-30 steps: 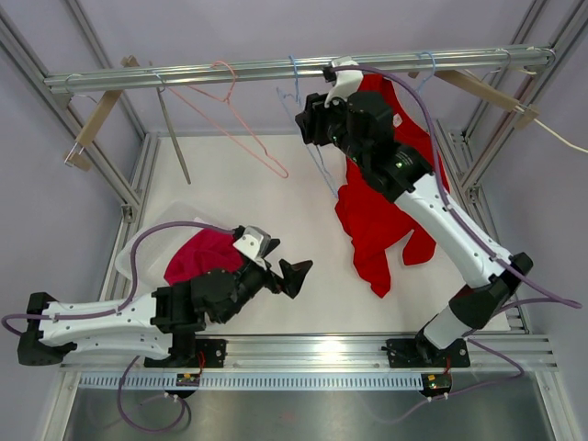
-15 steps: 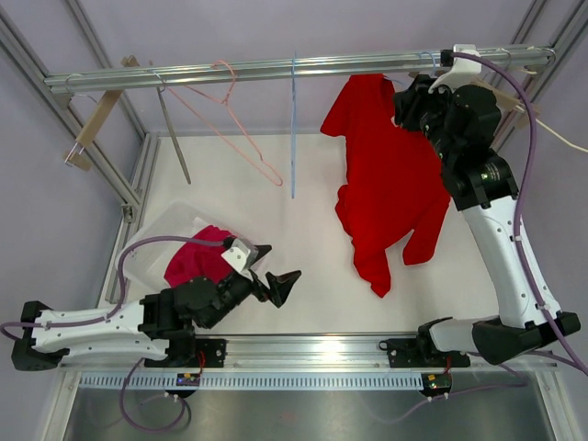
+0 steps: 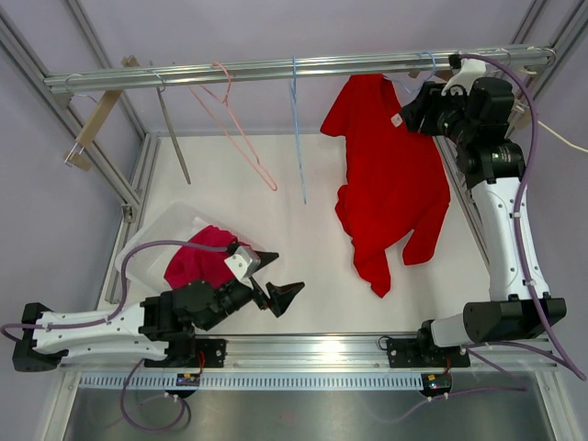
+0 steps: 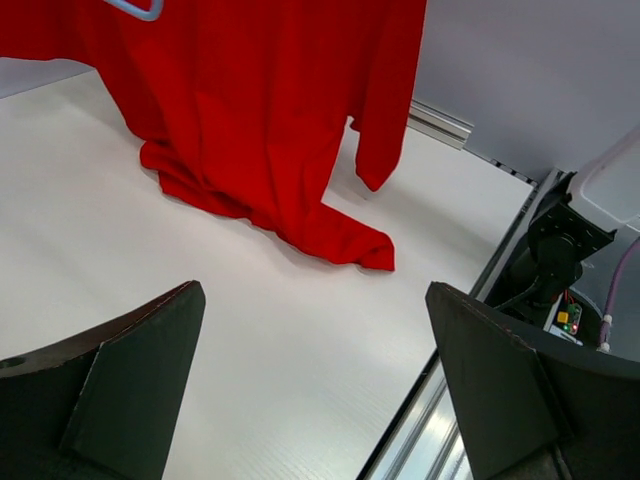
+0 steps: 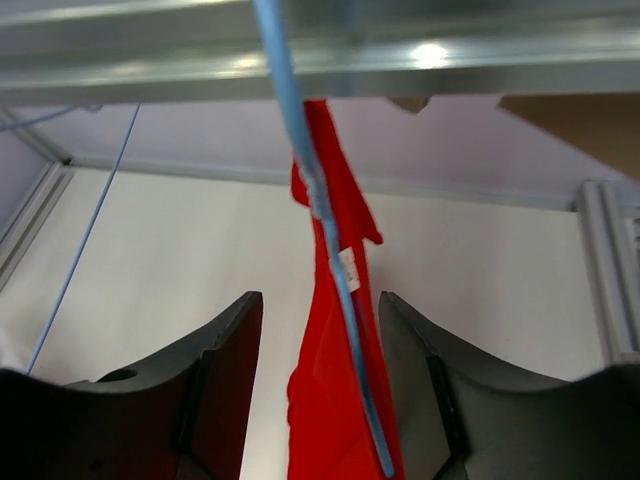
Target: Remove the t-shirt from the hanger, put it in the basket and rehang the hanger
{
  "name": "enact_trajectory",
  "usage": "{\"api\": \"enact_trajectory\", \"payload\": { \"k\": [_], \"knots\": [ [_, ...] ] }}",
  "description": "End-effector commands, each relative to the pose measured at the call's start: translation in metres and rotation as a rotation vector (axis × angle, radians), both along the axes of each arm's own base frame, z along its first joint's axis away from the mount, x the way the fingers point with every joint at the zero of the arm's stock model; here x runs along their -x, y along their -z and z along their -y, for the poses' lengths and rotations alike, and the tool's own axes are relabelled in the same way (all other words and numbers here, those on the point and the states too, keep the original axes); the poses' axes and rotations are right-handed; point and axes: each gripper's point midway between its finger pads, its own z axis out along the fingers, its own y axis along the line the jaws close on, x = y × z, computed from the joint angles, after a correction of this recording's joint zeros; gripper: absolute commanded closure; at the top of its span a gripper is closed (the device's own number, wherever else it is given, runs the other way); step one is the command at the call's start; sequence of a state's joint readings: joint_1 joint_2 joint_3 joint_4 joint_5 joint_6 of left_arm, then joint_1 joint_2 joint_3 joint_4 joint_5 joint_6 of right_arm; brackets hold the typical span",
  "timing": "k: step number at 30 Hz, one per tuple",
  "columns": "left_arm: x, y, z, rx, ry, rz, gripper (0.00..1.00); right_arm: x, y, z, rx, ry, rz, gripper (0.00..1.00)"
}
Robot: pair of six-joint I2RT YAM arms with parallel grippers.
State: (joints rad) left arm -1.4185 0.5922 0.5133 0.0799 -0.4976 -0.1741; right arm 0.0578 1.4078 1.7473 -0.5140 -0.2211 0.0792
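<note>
Red t-shirt [image 3: 390, 175] hung on blue hanger [image 5: 300, 170] at upper right, right fingers [image 5: 215, 370] parted astride it, not clamped, left fingers [image 4: 130, 380] wide apart, empty, above table [image 3: 303, 248]

This is a robotics lab test cell, not a home or a shop. A frame of bare aluminium extrusion [image 3: 276, 69] boxes in a white bench [image 3: 230, 184]. Its top rail runs just above the right gripper [image 3: 415, 108] and carries wire hangers [image 3: 234, 119]. Plain lilac-grey panels [image 3: 276, 28] close off the space beyond that rail. Below the left gripper [image 3: 286, 273], a slotted mounting rail [image 3: 312, 349] along the near edge holds the arm bases, with purple cables [image 3: 152, 248] looping free and a small circuit board [image 3: 188, 378] fixed in front. Left of that gripper stands a clear plastic bin [image 3: 152, 230]. Rough wooden braces [image 3: 92, 129] are fastened at the frame's upper corners.
</note>
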Motion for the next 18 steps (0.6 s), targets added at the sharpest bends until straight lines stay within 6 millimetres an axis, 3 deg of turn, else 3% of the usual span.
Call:
{"api": "enact_trajectory", "payload": {
  "k": [1,4,8,13,18],
  "knots": [
    [0.011,-0.012,0.013,0.058,0.079,0.009,0.01,0.013,0.005,-0.03,-0.028,-0.185,-0.025,0.43],
    [0.014,-0.011,0.014,0.06,0.095,0.003,0.01,0.012,0.004,-0.033,-0.051,-0.195,-0.02,0.56],
    [0.016,-0.011,0.016,0.064,0.107,0.0,0.01,0.01,-0.003,-0.035,-0.084,-0.193,-0.007,0.85],
    [0.016,-0.012,0.02,0.061,0.11,-0.005,0.01,0.005,-0.008,-0.042,-0.066,-0.17,0.018,1.0],
    [0.016,-0.017,0.027,0.064,0.115,-0.008,0.01,-0.001,-0.022,-0.058,0.045,-0.1,0.081,1.0]
  ]
}}
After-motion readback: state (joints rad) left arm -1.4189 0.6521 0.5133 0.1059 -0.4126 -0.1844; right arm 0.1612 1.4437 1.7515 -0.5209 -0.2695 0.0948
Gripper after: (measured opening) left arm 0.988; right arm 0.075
